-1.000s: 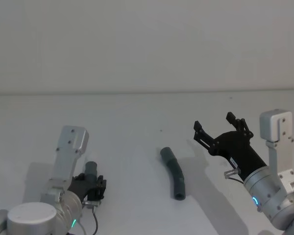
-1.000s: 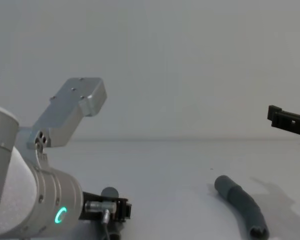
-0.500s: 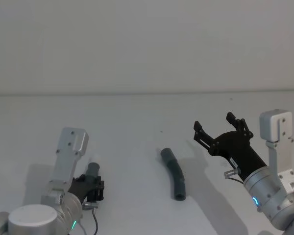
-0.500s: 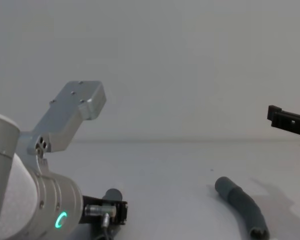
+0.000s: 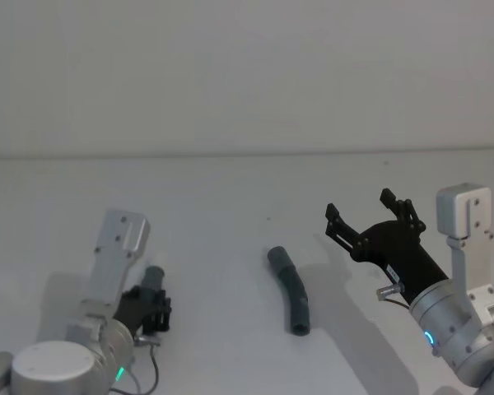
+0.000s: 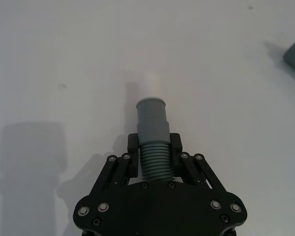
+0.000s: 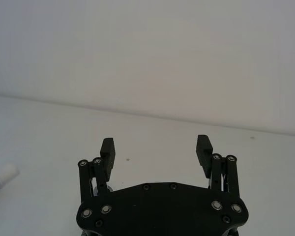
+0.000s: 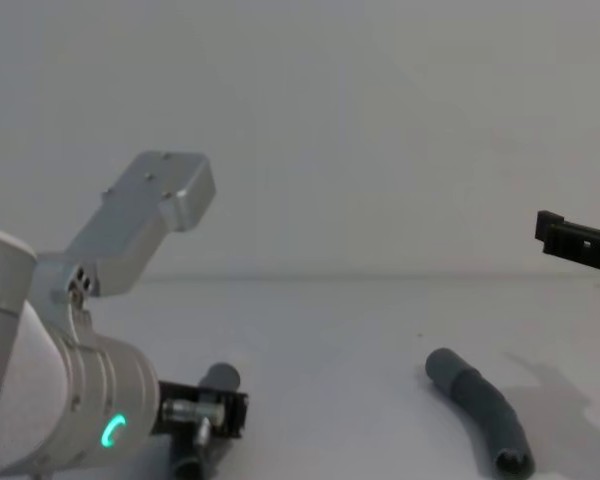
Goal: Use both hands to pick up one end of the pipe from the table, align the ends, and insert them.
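Grey and white pretty much everywhere in this one. The left pincer (image 6: pixel 153 147) was clamped on the ribbed part of the held hose piece (image 6: pixel 155 164), one finger on each side. The smooth cuff (image 6: pixel 152 118) and the little white tip (image 6: pixel 150 86) poked out past the fingertips. In the head view that pincer sat in the lower left of the frame, low over the white counter (image 5: pixel 230 214). I couldn't tell whether the hose was touching the surface or not.

The loose hose piece (image 5: pixel 292 288) lay flat on the counter just right of centre in the head view, slightly curved. Its open socket (image 5: pixel 301 329) was at the lower end, nearer the bottom edge of the frame. Nothing was touching it.

The right pincer (image 5: pixel 360 210) hung in the air at the right of the frame, above and to the right of the loose piece. It was well apart from that piece, fingers spread wide and gripping nothing. The wrist view showed the same wide gap between the two black fingertips (image 7: pixel 107 146).
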You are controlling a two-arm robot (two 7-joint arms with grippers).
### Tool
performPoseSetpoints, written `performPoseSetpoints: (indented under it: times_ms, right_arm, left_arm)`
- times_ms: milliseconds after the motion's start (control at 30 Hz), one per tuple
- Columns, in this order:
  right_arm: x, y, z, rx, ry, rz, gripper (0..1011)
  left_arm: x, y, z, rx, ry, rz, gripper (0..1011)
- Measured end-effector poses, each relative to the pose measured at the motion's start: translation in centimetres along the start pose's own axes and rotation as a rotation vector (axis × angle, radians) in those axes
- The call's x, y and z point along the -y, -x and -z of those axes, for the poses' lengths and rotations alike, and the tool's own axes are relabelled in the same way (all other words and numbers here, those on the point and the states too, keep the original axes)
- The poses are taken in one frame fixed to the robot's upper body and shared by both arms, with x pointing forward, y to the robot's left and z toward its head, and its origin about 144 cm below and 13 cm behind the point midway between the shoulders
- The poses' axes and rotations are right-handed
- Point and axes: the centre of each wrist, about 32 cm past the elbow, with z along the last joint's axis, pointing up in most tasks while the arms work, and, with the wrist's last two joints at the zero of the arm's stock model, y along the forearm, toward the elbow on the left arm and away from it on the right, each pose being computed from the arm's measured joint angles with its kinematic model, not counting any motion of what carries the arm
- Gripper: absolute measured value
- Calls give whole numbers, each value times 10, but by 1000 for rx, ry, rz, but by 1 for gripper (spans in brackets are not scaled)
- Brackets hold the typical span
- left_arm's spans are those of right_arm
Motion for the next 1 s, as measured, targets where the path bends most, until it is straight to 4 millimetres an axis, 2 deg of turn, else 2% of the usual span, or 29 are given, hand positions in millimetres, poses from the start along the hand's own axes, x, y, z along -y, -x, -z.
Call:
performPoseSetpoints:
  times_ms: [567,1000]
  right_arm:
    - [0,0,0,0,0,0,1003]
    - [0,0,-5,9,14,-3,1003]
  left_arm:
    - [-12,-20,-17,105,143,-34,335]
    - [-14,-61,-19,179,247,66,335]
